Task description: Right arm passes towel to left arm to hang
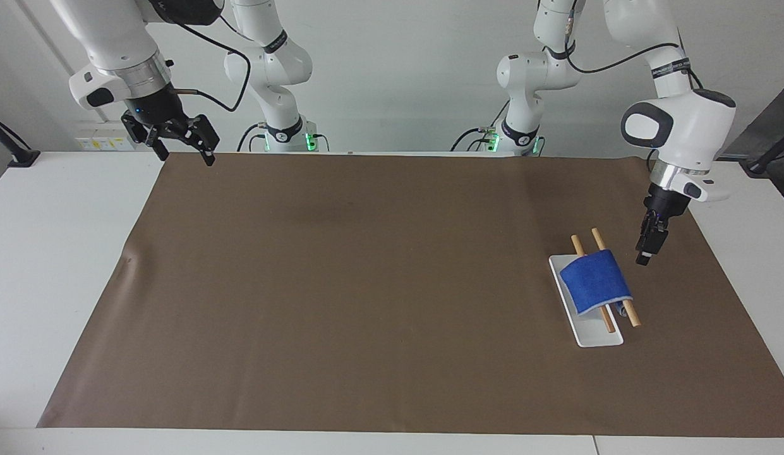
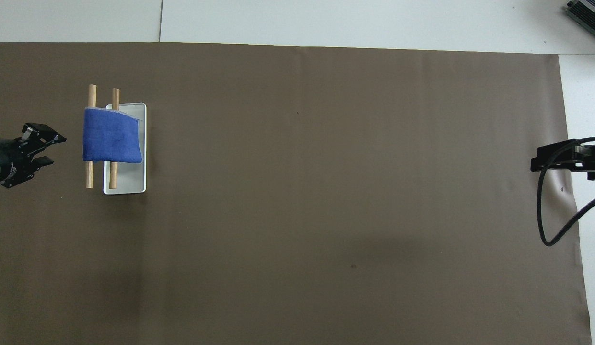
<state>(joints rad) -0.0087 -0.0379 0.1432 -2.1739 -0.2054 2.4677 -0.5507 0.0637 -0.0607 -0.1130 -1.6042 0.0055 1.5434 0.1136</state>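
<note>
The towel (image 1: pixel 595 280) (image 2: pixel 112 141) hangs over two wooden rods (image 1: pixel 614 299) (image 2: pixel 90 173), which lie side by side above a white tray (image 1: pixel 592 335) (image 2: pixel 130 181). It is draped across the middle of both rods, and their ends stick out of it on each side. The rack stands on the brown mat (image 1: pixel 366 284) (image 2: pixel 326 191), toward my left arm's end of the table.

My left gripper (image 1: pixel 644 254) (image 2: pixel 52 149) is in the air just beside the towel, on the side of the table's end, and it does not touch the cloth. Its fingers are parted with a wide gap between them, and I hold nothing. In the facing view I see this gripper nearly edge-on, so I judge the gap mostly from the overhead view. It points down and a little toward the rack.

My right gripper (image 1: pixel 183 151) (image 2: pixel 556 162) is well apart from the towel, raised over the edge of the mat at the right arm's end of the table. Its jaws stand wide open and they are empty. This arm waits there. A black cable (image 2: pixel 546 211) hangs from it in a loop.
</note>
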